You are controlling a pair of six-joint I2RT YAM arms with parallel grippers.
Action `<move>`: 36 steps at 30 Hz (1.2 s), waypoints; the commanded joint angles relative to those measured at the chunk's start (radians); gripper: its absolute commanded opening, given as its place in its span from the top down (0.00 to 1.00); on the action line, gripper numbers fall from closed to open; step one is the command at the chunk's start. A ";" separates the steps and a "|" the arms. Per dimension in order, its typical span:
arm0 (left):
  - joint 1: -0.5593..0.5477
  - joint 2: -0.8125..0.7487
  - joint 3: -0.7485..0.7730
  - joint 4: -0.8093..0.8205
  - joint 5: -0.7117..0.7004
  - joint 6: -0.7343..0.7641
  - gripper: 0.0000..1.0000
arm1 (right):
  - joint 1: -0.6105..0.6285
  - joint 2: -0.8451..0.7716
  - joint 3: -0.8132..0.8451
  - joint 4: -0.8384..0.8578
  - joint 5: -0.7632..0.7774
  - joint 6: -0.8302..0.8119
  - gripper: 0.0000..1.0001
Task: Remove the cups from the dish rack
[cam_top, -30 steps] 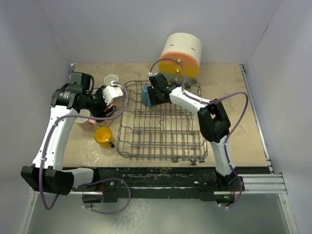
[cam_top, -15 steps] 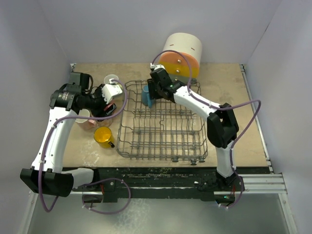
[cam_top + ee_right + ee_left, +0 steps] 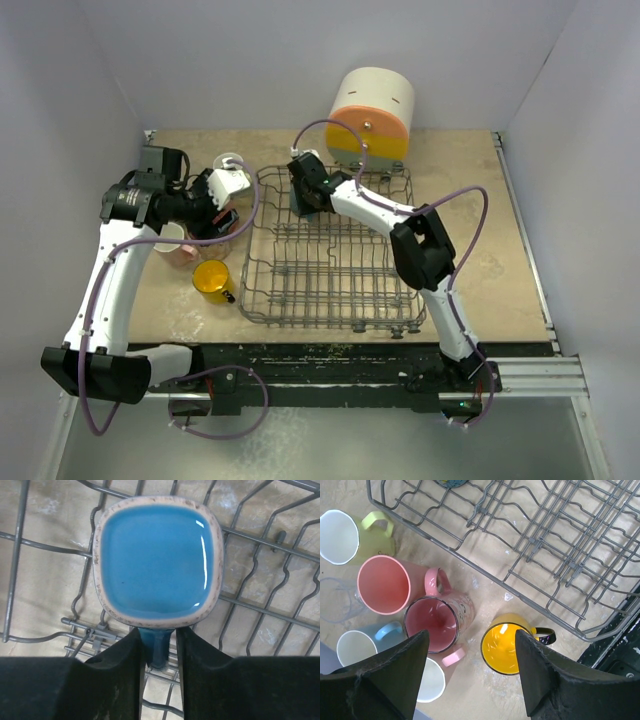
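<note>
Blue-glazed cup (image 3: 157, 562) sits in dish rack (image 3: 330, 265) far-left corner; right gripper (image 3: 159, 650) pinches its handle, likely for lifting. Left gripper (image 3: 470, 635) gapes wide, empty, over unloaded mugs (image 3: 382, 585) beside rack.

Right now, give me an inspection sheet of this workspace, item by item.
Surface: tan table, mottled.
Job's things: blue cup in the far-left corner of the dish rack; yellow cup, lime cup, pink cup, dark pink cup, pale blue cup, white-lined cup and clear glass left of the rack.
Clutter: cream, orange and yellow cylinder behind the rack.
Grippers: right gripper shut on the blue cup's handle; left gripper open above those cups.
Cables: purple cables loop off both arms; no snag seen.
Surroundings: white walls around.
</note>
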 commanded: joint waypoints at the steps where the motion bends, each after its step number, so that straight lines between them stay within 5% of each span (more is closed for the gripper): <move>1: -0.001 -0.020 0.029 0.032 0.022 -0.014 0.28 | -0.003 -0.020 0.052 -0.017 0.057 0.009 0.75; 5: -0.001 -0.039 0.007 0.059 0.026 -0.006 0.28 | -0.003 -0.058 0.043 -0.005 0.062 0.009 1.00; 16: -0.002 -0.074 -0.063 0.176 0.030 0.042 0.27 | -0.003 -0.289 0.072 -0.011 -0.103 0.067 1.00; 22: -0.002 -0.090 -0.111 0.293 0.071 0.108 0.26 | -0.018 -0.458 -0.093 0.056 -0.450 0.194 1.00; 30: -0.002 -0.165 -0.205 0.449 0.218 0.227 0.25 | -0.036 -0.635 -0.535 0.618 -0.961 0.591 1.00; 36: -0.002 -0.165 -0.137 0.339 0.367 0.244 0.26 | -0.034 -0.616 -0.678 1.144 -1.089 0.983 1.00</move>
